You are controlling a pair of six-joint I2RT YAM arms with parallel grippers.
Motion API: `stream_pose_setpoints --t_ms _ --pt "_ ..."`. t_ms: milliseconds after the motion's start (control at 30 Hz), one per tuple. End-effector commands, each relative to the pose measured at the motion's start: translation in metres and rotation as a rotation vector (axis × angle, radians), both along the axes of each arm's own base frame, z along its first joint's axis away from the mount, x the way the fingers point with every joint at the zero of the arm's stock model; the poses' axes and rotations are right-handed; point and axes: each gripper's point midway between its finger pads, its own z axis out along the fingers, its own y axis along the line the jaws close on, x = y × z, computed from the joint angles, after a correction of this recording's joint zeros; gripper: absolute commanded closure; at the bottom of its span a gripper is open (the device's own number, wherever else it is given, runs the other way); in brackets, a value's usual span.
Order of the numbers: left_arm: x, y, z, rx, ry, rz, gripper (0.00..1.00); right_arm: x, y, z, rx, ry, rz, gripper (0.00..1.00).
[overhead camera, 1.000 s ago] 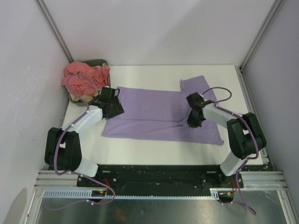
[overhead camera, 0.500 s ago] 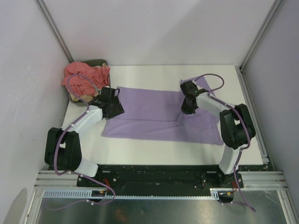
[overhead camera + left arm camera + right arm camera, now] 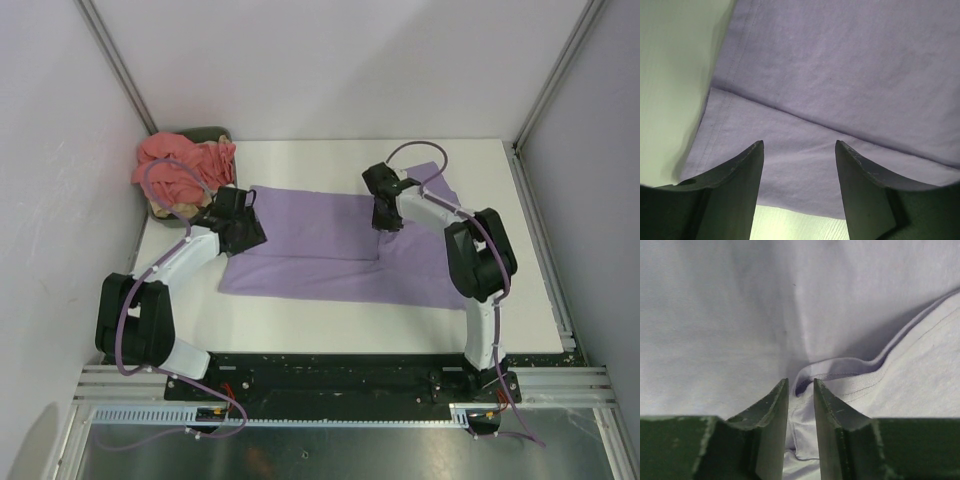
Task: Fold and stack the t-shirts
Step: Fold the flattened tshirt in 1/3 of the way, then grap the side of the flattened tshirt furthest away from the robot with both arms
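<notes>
- Lavender t-shirt (image 3: 320, 240) lies spread across the middle of the white table (image 3: 300, 160), long side running left to right.
- Progress, as I judge it: folding of this first shirt is only at the beginning. One layer already lies over another along its length, and no neat stack is visible anywhere.
- What remains: the salmon-pink shirts (image 3: 185, 168) are heaped on the dark bin (image 3: 212, 134) at the far left corner, not folded.
- The right gripper (image 3: 801, 410) has its fingers slightly apart with a ridge of lavender cloth between them, just beside the ribbed neck band (image 3: 840, 364). I take this as letting go of the shirt.
- The left gripper (image 3: 799, 170) is spread wide over the shirt's left hemmed edge. Whether its fingers touch the cloth I cannot tell.
- Room: bare table shows beyond the far edge and to the right of the shirt. The near strip is narrower, and the bin stands close to the left arm.
</notes>
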Motion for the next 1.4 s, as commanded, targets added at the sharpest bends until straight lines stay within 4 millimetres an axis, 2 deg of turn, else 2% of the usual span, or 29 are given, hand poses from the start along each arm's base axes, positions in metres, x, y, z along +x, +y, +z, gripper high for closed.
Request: stream_pose_setpoints --t_ms 0,133,267,400,533,700,867,1000,1367 --pt "0.020 -0.009 0.020 -0.024 -0.068 -0.016 0.36 0.019 0.000 0.022 -0.056 -0.064 0.040 0.64" --pt "0.047 -0.011 0.032 -0.014 -0.107 0.006 0.34 0.030 -0.004 0.045 -0.026 -0.108 0.036 0.51" --pt "0.099 -0.006 0.048 0.060 -0.168 0.033 0.34 0.034 -0.015 0.072 0.038 -0.160 0.005 0.48" --pt "0.154 0.003 0.061 0.129 -0.227 0.069 0.35 0.026 -0.028 0.095 0.090 -0.198 -0.025 0.48" --pt "0.195 0.008 0.056 0.177 -0.247 0.082 0.37 0.010 -0.037 0.110 0.126 -0.219 -0.034 0.48" --pt "0.229 0.016 0.038 0.218 -0.247 0.098 0.39 -0.008 -0.048 0.123 0.148 -0.231 -0.035 0.48" --pt "0.251 0.023 0.022 0.220 -0.240 0.119 0.42 -0.016 -0.053 0.143 0.166 -0.264 -0.027 0.48" --pt "0.260 0.025 0.008 0.213 -0.227 0.129 0.43 -0.020 -0.056 0.152 0.175 -0.279 -0.027 0.48" --pt "0.259 0.035 -0.030 0.164 -0.153 0.205 0.47 -0.020 -0.059 0.145 0.181 -0.260 -0.028 0.49"
